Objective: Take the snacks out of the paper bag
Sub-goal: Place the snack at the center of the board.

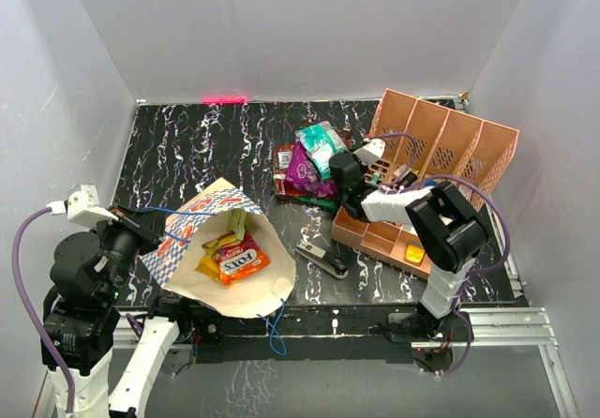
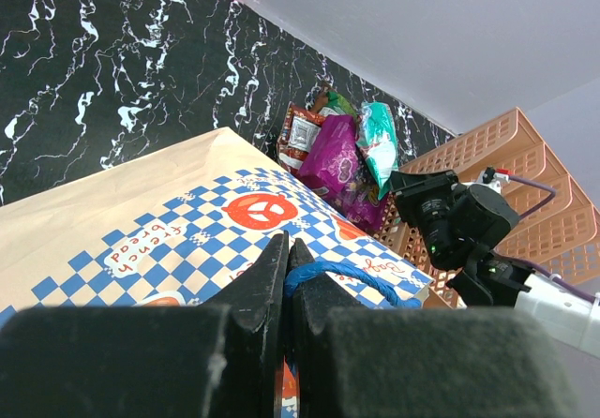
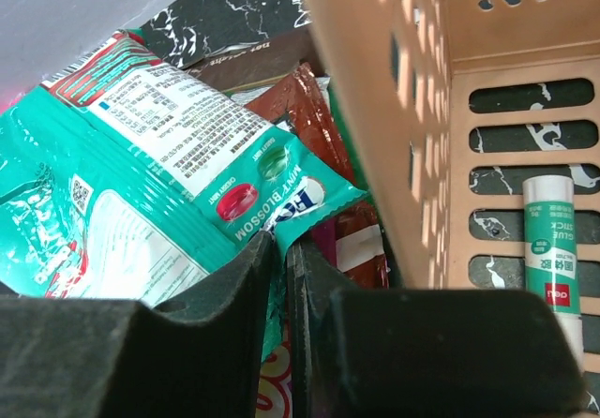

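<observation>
GRIP: left gripper [image 2: 286, 249] clamped on blue string handle [image 2: 349, 273] of cream paper bag [image 2: 122, 212] | right gripper [image 3: 279, 249] pinching corner of teal-green foil packet [image 3: 141, 174], outside bag | HANDLING: judged light, slippery, crushable; take sealed edge

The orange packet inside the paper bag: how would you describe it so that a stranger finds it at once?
Look at the big cream paper bag lying open at the front left of the top view. Inside its mouth, the orange packet lies on top of the others. It carries the word FOX'S.
</observation>
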{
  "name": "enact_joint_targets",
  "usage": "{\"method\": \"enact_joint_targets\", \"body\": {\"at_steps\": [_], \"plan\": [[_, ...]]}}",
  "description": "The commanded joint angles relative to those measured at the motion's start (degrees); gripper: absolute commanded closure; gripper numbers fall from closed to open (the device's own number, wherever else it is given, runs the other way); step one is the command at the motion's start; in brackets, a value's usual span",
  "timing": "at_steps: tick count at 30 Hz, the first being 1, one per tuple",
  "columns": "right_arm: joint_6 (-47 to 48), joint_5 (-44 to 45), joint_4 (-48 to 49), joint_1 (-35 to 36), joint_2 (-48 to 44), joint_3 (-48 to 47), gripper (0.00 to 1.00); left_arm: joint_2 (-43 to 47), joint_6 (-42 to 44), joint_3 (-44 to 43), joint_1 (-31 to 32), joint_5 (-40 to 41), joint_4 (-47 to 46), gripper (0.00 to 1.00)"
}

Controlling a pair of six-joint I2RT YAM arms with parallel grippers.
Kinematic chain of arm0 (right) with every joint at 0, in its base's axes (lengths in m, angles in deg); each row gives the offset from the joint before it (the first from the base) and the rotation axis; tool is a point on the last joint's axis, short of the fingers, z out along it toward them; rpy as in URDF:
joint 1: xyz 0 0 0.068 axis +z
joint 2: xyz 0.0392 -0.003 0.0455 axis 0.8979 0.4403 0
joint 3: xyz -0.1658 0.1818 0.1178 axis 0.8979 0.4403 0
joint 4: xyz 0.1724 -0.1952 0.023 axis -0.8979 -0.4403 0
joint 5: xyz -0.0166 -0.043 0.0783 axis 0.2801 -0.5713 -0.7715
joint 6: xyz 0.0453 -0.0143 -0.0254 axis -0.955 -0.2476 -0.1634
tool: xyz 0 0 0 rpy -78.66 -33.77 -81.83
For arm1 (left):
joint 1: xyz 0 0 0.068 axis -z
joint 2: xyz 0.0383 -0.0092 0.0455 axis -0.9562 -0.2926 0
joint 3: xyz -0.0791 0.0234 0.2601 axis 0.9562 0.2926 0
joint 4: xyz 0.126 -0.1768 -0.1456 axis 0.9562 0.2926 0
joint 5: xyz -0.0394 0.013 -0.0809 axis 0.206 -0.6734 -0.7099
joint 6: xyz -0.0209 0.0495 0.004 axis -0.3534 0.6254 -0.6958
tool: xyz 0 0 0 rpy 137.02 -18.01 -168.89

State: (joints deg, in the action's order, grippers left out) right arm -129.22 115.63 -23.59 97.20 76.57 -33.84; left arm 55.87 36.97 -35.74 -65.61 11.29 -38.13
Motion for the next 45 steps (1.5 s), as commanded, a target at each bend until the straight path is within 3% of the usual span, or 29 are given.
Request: {"method": "enact_joint_targets", "body": {"at_steps": [1,7,14,22,36,45], "plan": [[4.7,-3.58,0.64,2.44,-2.48,-0.01,0.84,0.13,0.02,-1.62,0.27,-0.01,-0.17,1.0],[4.4,-2.11,-0.43,3.99,-4.92,0.46,0.84,0.37,-0.49,-0.25,0.27,-0.45,-1.17,1.0],[1.99,1.9,-2.35,3.98,1.07,0.63,0.83,0.21,0.07,-1.18,0.25,-0.2,-0.12,1.0],[2.34,-1.1,-4.19,4.0,1.39,-0.62,0.81,-0.21,0.29,-1.6,0.27,-0.14,-0.57,1.0],[5.44,-5.37,-6.85,3.98,-10.93,4.64,0.62,-0.93,0.17,-1.41,0.23,-0.57,-1.54,1.0],[14.05,-12.15,-7.22,4.02,-21.17,9.09,0.34,-1.25,0.62,-2.03,0.27,-0.1,-1.46,1.0]]}}
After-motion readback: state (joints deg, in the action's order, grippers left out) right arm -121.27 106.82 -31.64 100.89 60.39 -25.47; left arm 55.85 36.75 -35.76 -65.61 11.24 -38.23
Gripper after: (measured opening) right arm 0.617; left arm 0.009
